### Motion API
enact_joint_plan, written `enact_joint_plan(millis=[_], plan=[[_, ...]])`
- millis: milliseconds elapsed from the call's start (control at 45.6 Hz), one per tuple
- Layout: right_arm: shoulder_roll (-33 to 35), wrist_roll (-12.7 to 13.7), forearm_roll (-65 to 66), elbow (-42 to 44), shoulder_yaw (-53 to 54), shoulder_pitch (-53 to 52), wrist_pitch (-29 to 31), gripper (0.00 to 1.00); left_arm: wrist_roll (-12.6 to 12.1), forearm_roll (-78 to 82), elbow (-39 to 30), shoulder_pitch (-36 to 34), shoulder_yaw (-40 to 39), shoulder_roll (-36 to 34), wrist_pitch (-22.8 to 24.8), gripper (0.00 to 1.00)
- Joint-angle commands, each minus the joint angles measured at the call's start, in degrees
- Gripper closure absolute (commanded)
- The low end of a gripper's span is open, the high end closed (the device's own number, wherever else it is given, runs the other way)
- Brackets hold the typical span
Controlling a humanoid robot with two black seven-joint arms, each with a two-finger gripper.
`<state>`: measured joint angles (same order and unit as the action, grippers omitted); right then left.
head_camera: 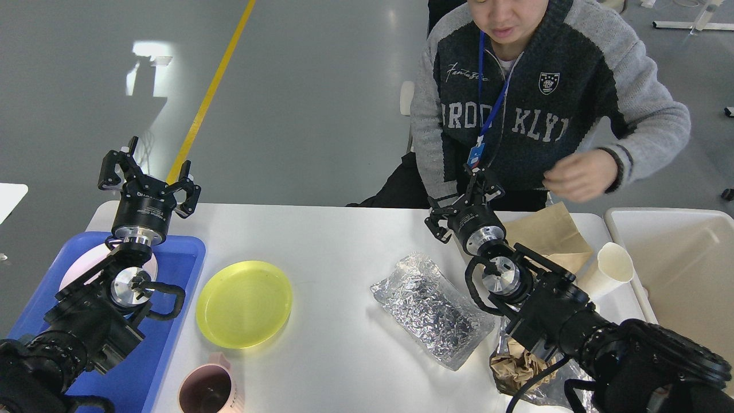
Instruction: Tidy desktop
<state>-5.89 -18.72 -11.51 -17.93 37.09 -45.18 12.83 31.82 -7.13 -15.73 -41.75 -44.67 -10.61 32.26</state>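
Sweater (536, 86): script "Fantastic" at chest, partly legible; block letters "BROO" and "KLY" across front, interrupted by the zip. Crest badge (548, 82) and lanyard tag (474, 155): unreadable.

Bare desktop (344, 241) lies between yellow plate (244, 304) and foil bag (431, 308).

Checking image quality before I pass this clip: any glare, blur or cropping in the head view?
Head view: bright window glare on the grey floor; crinkled silver foil bag sparkles with reflections; seated person's raised hand looks slightly motion-blurred; his face is cropped by the top edge; white matte desktop evenly lit with soft shadows.
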Motion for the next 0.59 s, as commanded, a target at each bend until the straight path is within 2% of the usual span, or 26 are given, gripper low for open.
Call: enact_joint_plan(millis=[0,570], plan=[[0.00,0.00,0.00,0.00,0.00,0.00,0.00,0.00,0.00,0.01,0.00,0.00,0.02,-0.03,0.00,0.03],[0.00,0.00,0.00,0.09,-0.18,0.00,0.00,0.00,0.00,0.01,0.00,0.00,-0.07,-0.03,0.00,0.03]])
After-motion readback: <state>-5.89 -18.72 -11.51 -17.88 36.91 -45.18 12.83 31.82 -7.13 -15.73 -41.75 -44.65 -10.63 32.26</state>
